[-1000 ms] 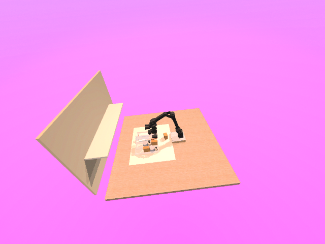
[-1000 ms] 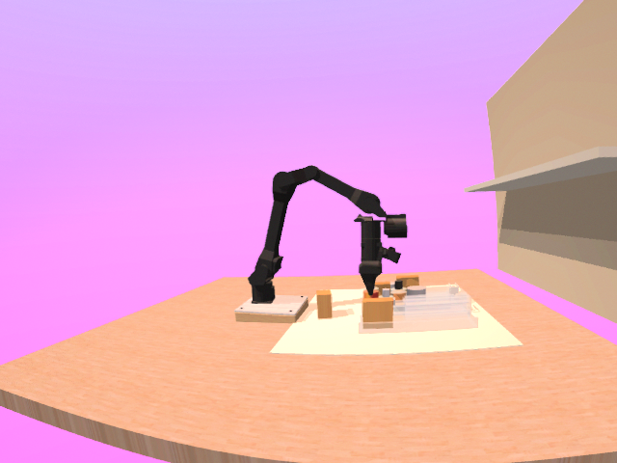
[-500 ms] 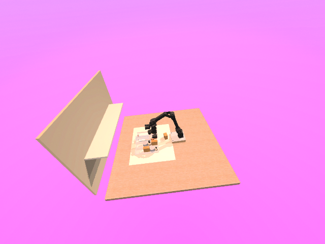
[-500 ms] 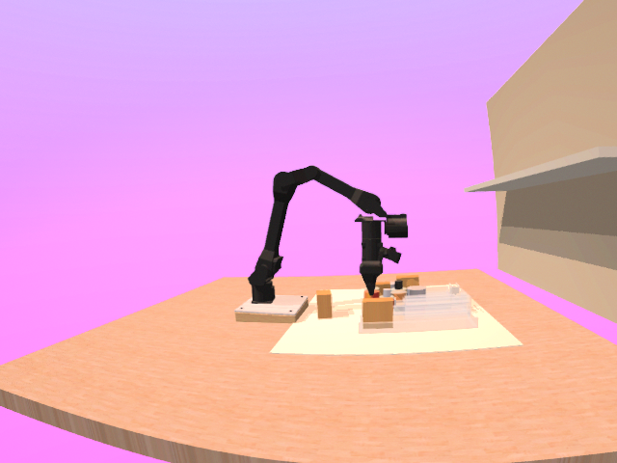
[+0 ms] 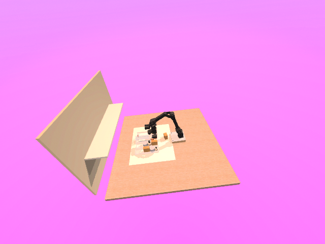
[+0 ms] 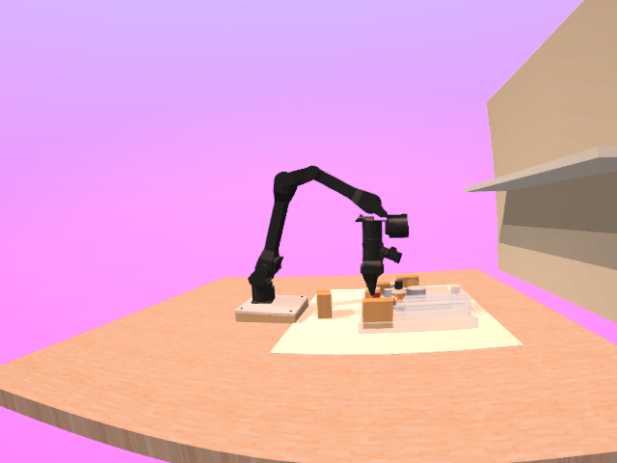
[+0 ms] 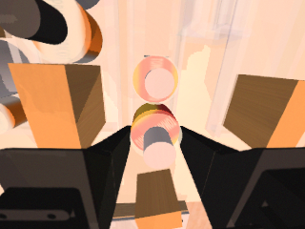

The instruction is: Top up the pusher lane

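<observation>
My gripper (image 5: 154,137) (image 6: 372,292) (image 7: 154,130) points down and is shut on a red-and-yellow jar with a pale knob (image 7: 159,155) on its lid. The held jar's red part (image 6: 372,294) shows just above a wooden block. A matching jar (image 7: 155,91) stands directly behind it in the clear lane (image 7: 143,29). The two look in line and very close; whether they touch I cannot tell. Behind the rear jar only a thin dark edge shows, so the pusher plate is barely visible. The front stop and the held jar's base are hidden; I cannot tell whether it stands on the floor.
Wooden blocks (image 7: 45,100) (image 7: 267,105) stand left and right of the fingers, and another block (image 7: 156,191) stands in front. An orange-and-white jar with a black lid (image 7: 71,33) is at the upper left. The clear rack (image 6: 438,319) extends behind. A shelf (image 5: 104,131) (image 6: 548,172) stands beyond the table.
</observation>
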